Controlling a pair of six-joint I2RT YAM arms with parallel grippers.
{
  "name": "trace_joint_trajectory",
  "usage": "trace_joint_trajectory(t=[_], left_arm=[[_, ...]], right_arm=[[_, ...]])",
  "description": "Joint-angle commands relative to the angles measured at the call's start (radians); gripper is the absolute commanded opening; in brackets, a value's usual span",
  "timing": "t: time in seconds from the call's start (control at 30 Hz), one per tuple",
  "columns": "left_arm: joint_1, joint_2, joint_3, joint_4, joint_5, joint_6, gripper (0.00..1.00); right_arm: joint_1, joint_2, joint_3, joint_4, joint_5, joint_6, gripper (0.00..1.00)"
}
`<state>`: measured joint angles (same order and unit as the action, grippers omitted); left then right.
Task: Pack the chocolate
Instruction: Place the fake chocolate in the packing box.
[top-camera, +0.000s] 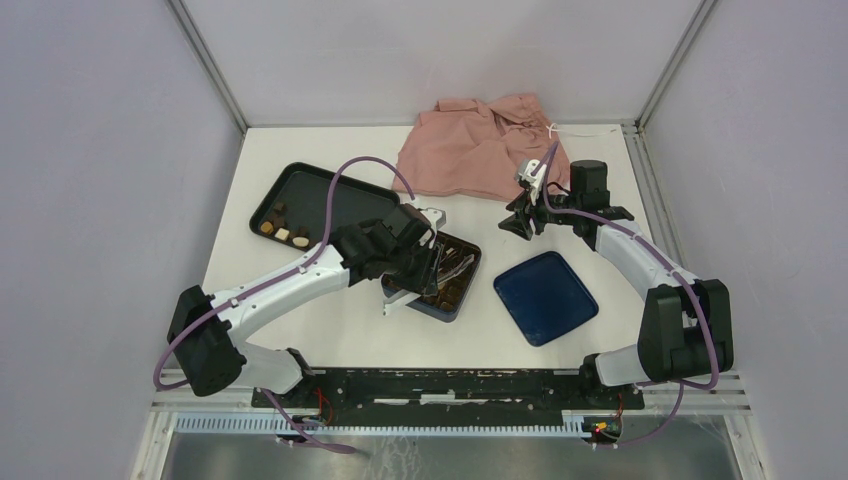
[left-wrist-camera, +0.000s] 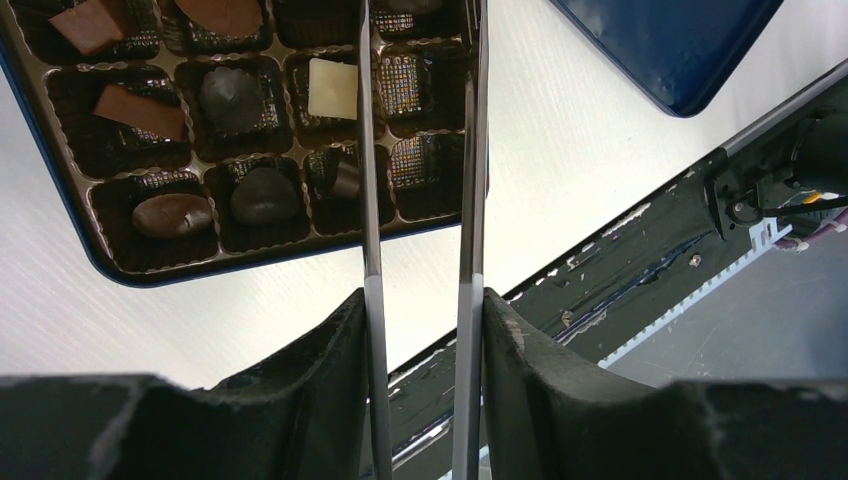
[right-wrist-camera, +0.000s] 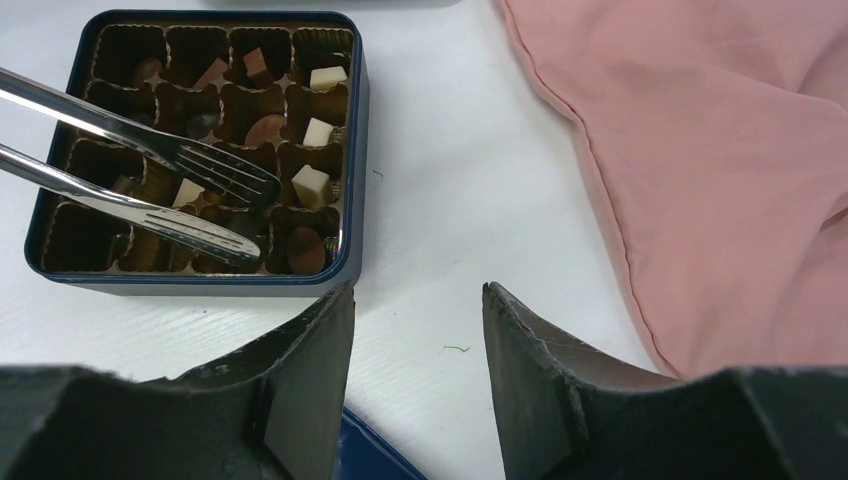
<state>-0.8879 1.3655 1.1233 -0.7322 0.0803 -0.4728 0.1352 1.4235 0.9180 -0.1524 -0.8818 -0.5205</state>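
White tabletop (top-camera: 480, 340), chocolate (right-wrist-camera: 310, 185) in blue box (right-wrist-camera: 200, 280)
We see left end effector (left-wrist-camera: 422, 300) clamping tongs (left-wrist-camera: 370, 200), right end effector (right-wrist-camera: 418, 295) wide, empty.

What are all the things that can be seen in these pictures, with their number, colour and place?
table: one, white, under everything.
tray: one, black, far left on the table.
chocolate in the tray: a few pieces, brown and tan, near left corner of the tray.
box: one, dark blue with a brown gridded insert, middle of the table.
chocolate in the box: many pieces, dark brown, tan and white, in the compartments; some compartments are empty.
lid: one, dark blue, right of the box.
cloth: one, pink, crumpled, far side of the table.
tongs: one pair, silver, tips over the box.
left claw: black, shut on the tongs.
right claw: black, open, empty, near the cloth.
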Motion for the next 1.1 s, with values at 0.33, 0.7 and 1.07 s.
trace_joint_trajectory(t=[0.33, 0.7, 1.07], left_arm=[[-0.005, -0.019, 0.051, 0.011, -0.023, -0.005, 0.48], [0.039, -0.067, 0.075, -0.026, -0.077, -0.026, 0.47], [0.372, -0.215, 0.059, -0.118, -0.101, 0.056, 0.45]], right_arm=[[-0.004, 0.002, 0.019, 0.005, -0.02, -0.012, 0.56], [-0.003, -0.009, 0.019, 0.004, -0.022, -0.013, 0.56], [-0.003, -0.018, 0.019, 0.006, -0.029, -0.012, 0.56]])
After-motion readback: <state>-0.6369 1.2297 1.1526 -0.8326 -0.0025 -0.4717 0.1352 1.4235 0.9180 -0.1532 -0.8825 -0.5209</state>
